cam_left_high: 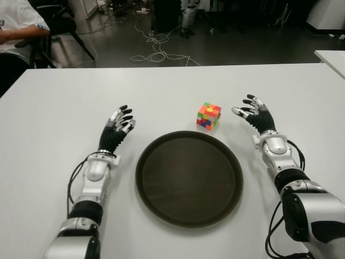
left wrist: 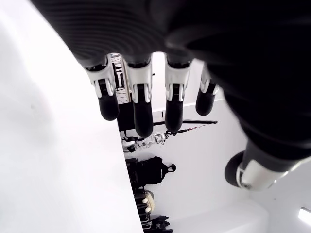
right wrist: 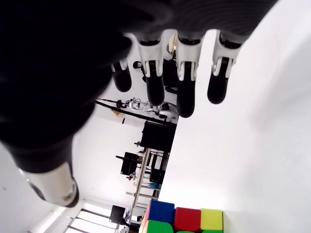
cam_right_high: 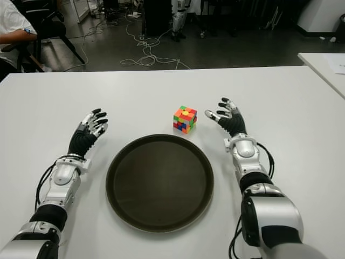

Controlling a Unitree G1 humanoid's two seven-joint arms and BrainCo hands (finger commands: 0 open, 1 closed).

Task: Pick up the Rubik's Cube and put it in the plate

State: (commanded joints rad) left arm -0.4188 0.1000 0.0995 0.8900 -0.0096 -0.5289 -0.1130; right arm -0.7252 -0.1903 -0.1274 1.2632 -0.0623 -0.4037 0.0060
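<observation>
Rubik's Cube [cam_left_high: 208,116]: it stands on the white counter [cam_left_high: 59,108], just beyond the far right rim of the plate, a little apart from it. No hand touches it. Its top side shows orange, green and yellow squares.

Plate [cam_left_high: 148,186]: dark, round, with a low rim. It lies on the counter between the two arms, and nothing is inside it.

Right hand [cam_left_high: 254,113]: it shows near the right side of the cube, with a small gap between the fingertips and the cube. The fingers [right wrist: 186,99] are spread and a little bent, and they hold nothing. In the right wrist view the cube shows at the edge, apart from the fingers.

Left hand [cam_left_high: 119,123]: it shows to the left of the plate, well apart from the cube. Its fingers [left wrist: 141,114] are stretched and loose, with nothing between them.

Background: a person [cam_left_high: 16,29] in a white shirt sits at the far left corner. Cables [cam_left_high: 156,51] lie on the dark floor behind the counter.
</observation>
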